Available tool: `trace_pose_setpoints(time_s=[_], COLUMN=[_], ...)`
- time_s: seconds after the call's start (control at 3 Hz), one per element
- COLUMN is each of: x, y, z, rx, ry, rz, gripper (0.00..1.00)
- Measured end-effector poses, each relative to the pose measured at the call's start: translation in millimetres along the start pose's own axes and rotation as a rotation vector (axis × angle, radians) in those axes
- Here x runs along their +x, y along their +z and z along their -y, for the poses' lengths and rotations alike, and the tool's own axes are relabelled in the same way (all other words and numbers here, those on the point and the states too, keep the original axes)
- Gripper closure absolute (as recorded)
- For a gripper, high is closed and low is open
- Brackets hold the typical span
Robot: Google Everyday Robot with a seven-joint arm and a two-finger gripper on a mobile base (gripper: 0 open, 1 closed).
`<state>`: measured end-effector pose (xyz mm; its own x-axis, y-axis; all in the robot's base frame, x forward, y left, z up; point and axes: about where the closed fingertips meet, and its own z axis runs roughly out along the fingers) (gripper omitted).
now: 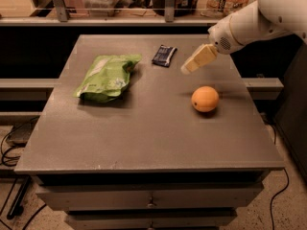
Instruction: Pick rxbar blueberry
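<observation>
The small flat snack bar in a dark navy-blue wrapper, the rxbar blueberry [164,55], lies in the upper middle of the frame, near the far edge of the grey rectangular table [153,143]. The robot's beige two-finger gripper [190,66] hangs above the tabletop just to the right of the bar, angled down and to the left from the white arm [254,20] in the upper right. Whether it is open or closed cannot be told from this view.

The main risk is probably the bar's thinness: a descent that stops high would close on air, and one coming in slanted could push the bar across the smooth top toward the far edge, which is close behind it. A low swing of the arm might also nudge the round orange fruit [205,98] just below the gripper and set it rolling.

The large crinkled light-green bag [108,76] sits well apart to the left, so bare tabletop surrounds the bar on its left, right and near sides.
</observation>
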<state>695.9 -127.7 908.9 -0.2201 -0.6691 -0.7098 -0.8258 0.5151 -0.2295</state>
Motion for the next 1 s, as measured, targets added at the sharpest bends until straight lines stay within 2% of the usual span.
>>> trace_pose_setpoints(time_s=[0.33, 0.67, 1.0], x=[0, -1, -5], y=[0, 34, 60], z=[0, -5, -4], rx=[0.000, -0.047, -0.081], ry=[0.000, 0.075, 0.118], rz=[0.000, 0.062, 0.116], gripper=[0.00, 0.00, 0.00])
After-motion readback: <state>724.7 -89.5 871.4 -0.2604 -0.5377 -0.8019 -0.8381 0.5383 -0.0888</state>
